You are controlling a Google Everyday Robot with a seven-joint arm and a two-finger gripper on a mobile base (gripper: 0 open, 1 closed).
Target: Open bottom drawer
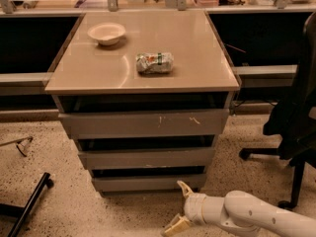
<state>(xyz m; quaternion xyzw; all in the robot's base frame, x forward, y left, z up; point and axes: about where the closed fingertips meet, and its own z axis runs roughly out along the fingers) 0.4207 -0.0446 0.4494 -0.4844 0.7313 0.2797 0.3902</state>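
The bottom drawer is the lowest and narrowest plain grey front of the three-drawer cabinet, close to the floor, with its front flush under the others. My gripper is low over the floor just in front of and to the right of that drawer. Its two cream fingers are spread apart, one fingertip near the drawer's lower right edge, the other fingertip nearer the camera. It holds nothing. The white arm comes in from the lower right.
The cabinet top carries a white bowl and a crumpled bag. The widest scratched front and the middle front sit above. A black chair stands right; a black bar lies on the floor left.
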